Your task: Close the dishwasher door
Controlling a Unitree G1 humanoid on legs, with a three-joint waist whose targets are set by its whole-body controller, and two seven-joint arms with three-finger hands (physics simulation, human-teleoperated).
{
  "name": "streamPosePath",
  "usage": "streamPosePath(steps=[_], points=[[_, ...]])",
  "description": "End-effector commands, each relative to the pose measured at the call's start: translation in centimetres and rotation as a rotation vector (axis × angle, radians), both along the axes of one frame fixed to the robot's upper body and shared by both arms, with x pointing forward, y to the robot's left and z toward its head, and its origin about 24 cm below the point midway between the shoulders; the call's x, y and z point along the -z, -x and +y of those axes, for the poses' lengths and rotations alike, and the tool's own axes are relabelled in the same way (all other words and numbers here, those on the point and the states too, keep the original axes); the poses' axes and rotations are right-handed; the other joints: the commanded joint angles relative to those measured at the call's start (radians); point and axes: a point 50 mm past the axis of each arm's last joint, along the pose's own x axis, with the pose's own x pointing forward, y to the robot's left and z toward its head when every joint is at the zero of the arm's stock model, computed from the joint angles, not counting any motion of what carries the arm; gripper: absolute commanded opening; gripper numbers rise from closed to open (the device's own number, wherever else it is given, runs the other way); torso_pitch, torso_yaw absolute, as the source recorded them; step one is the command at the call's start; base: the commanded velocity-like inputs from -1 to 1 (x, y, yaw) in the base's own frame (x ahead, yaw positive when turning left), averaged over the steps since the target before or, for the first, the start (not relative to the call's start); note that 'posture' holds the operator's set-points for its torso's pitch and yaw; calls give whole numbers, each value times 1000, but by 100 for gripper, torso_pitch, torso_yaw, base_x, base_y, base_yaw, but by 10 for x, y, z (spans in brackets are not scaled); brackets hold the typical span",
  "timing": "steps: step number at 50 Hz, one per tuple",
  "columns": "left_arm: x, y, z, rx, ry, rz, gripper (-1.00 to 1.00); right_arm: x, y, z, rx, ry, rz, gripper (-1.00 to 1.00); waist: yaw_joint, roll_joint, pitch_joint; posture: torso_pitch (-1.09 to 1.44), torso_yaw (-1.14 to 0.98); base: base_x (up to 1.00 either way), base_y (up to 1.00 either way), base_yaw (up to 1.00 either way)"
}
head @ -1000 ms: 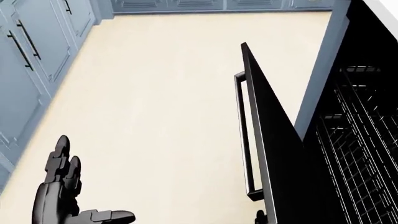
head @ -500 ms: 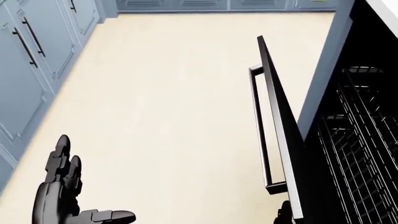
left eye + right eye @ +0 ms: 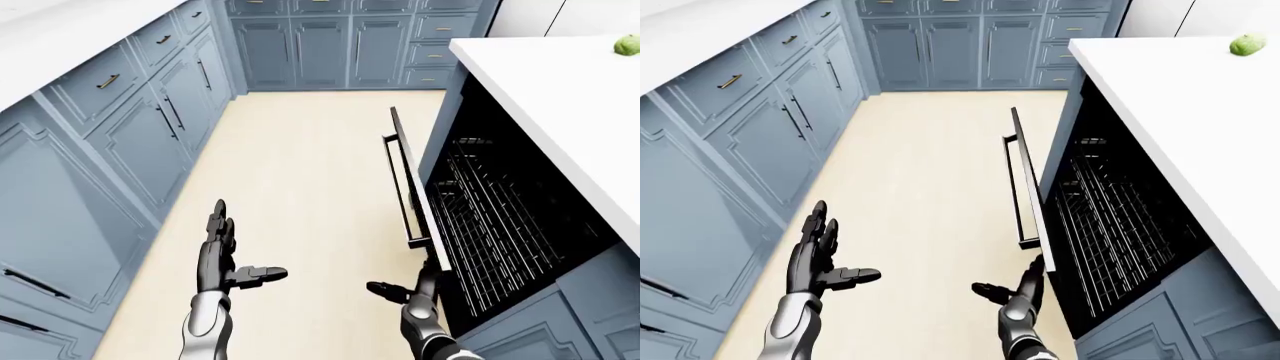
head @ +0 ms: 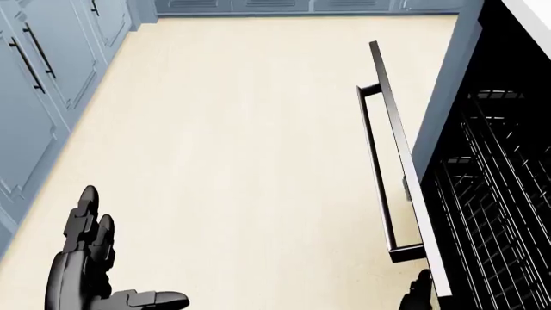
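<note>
The black dishwasher door [image 3: 412, 184] stands nearly upright, a little ajar from the cavity, with a bar handle [image 3: 397, 187] on its outer face. Wire racks [image 3: 500, 217] show inside the dark cavity under the white counter. My right hand [image 3: 410, 289] is open, its fingers raised against the door's near bottom edge; it also shows in the right-eye view [image 3: 1015, 289] and at the bottom of the head view [image 4: 419, 292]. My left hand [image 3: 225, 259] is open and empty over the floor at the left, away from the door.
Blue cabinets [image 3: 120, 142] line the left and the top of the view, with a cream floor [image 3: 300, 195] between. A white island counter [image 3: 560, 97] on the right carries a green fruit [image 3: 627, 45].
The door has swung rightward toward the dishwasher cavity, standing steeper than before. My right hand has followed it to the right. My left hand has stayed put.
</note>
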Motion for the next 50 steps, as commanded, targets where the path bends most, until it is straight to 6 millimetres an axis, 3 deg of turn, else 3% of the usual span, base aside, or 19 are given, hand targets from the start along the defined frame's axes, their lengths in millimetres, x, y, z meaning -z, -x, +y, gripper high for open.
streamPosePath(steps=[1,39,50], points=[[-17,-5,0,2,-13,-87,100,-21,-18,-21,106,55,-128,100,-8,-4,-22,0,0,0,0,0],[-19,-3,-1,8,-14,-91,100,-35,-22,-56,220,113,-181,100,-10,-11,-21,0,0,0,0,0],[-19,-3,-2,8,-15,-91,100,-41,-22,-75,261,127,-207,100,-12,-12,-22,0,0,0,0,0]])
